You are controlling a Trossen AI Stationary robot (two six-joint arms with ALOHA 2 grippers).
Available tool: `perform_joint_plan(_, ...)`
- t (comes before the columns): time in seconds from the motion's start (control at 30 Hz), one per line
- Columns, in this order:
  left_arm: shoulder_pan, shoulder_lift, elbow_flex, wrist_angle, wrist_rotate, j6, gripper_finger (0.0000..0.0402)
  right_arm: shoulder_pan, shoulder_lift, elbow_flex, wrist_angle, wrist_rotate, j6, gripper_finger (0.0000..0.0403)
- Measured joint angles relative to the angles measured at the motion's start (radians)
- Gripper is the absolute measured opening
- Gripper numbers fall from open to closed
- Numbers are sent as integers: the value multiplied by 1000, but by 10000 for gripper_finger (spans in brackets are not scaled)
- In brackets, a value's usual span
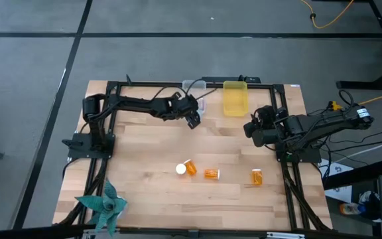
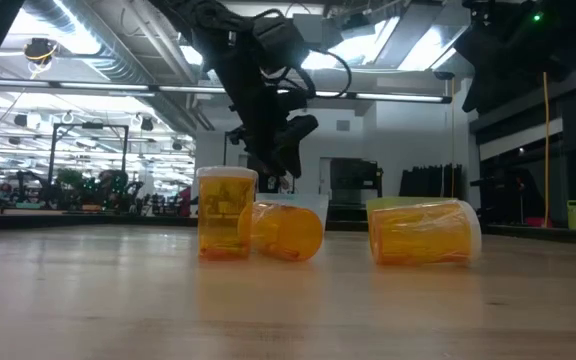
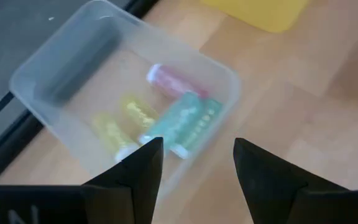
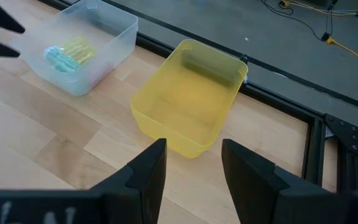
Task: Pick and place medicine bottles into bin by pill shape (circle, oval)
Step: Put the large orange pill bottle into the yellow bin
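Four amber bottles with white caps are on the table's near half: one (image 1: 186, 168) stands upright (image 2: 226, 213), and three (image 1: 211, 174) (image 1: 256, 176) lie on their sides. My left gripper (image 1: 192, 121) is open and empty just near of the clear bin (image 1: 196, 89). That bin holds pink (image 3: 171, 81), teal (image 3: 186, 122) and yellow (image 3: 138, 112) vials. My right gripper (image 1: 249, 128) is open and empty near of the yellow bin (image 1: 235, 98), which shows no bottles in the right wrist view (image 4: 188, 106).
A teal paper pinwheel (image 1: 105, 206) lies at the table's near left corner. The two bins stand side by side at the far edge against the black frame (image 1: 178, 83). Bare wood lies between the grippers and the bottles.
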Motion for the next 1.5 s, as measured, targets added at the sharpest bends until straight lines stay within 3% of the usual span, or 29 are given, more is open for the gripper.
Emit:
perform_joint_plan(0.27,-96,0,1,-32,93,-4,189,0,0,0,0,0,0,158)
perform_joint_plan(0.63,-219,-50,1,-350,98,-143,189,0,-1,0,9,-1,3,158)
perform_joint_plan(0.9,-308,-71,1,-702,336,-344,189,0,-1,0,11,0,3,158)
perform_joint_plan(1.17,-408,-61,1,-599,489,-369,189,0,0,0,17,0,3,158)
perform_joint_plan(1.5,-469,29,-1,-493,561,-319,189,0,0,0,18,-6,3,158)
